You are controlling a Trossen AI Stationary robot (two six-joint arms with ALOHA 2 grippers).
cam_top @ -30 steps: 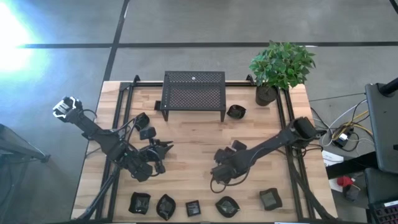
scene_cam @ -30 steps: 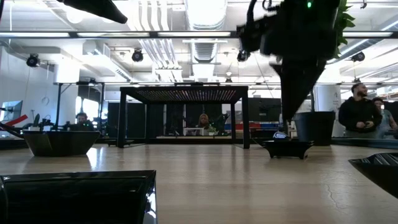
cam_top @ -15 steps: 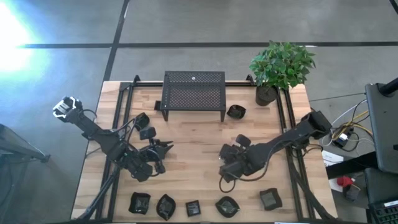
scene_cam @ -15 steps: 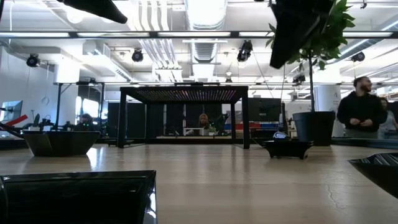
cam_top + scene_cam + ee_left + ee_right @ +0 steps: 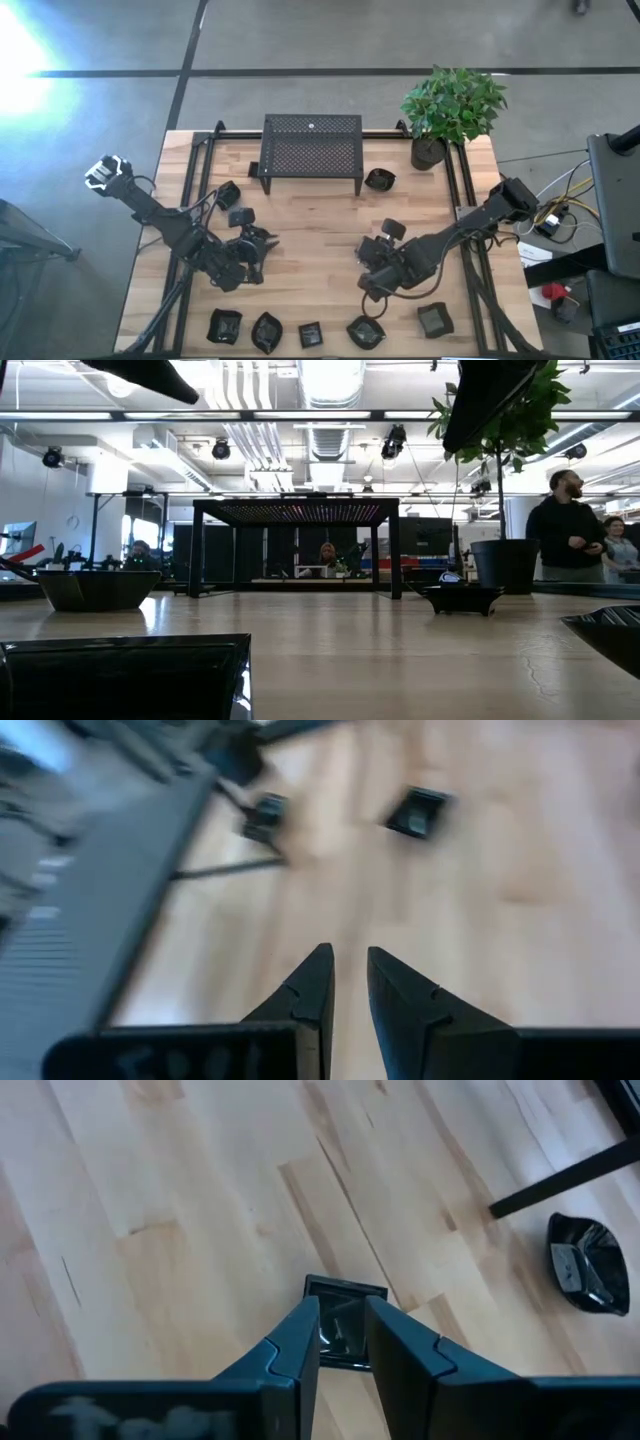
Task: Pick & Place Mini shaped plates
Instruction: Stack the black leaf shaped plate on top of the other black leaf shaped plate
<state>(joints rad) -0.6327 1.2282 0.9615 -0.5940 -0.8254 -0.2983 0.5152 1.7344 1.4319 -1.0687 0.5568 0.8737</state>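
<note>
Light wooden table [image 5: 320, 215], from the near edge outward. Row of five tiny glossy black plates [image 5: 310, 335] lines that edge.

My right claw [image 5: 372, 283] hangs over the boards just behind the row, right of centre, lifted well clear of the surface. Fingers [image 5: 290, 1350] are slightly parted and hold nothing; beyond their tips on the boards lies a small square glossy black plate [image 5: 345, 1325], as far as the wrist view shows.

My left claw [image 5: 258, 243] sits left of centre at about the same depth. Its fingers are narrowly parted and grasp nothing.

Another plate [image 5: 392, 229] lies beside my right arm. Two plates [image 5: 233, 203] lie near my left arm. One rounded plate [image 5: 379, 179] is just right of the black perforated metal stand [image 5: 311, 150] at the far edge.

Green plant in a black pot [image 5: 428, 152] is in the far right corner.

Beyond the table: open workshop, with a person [image 5: 565, 535] standing at the right.
</note>
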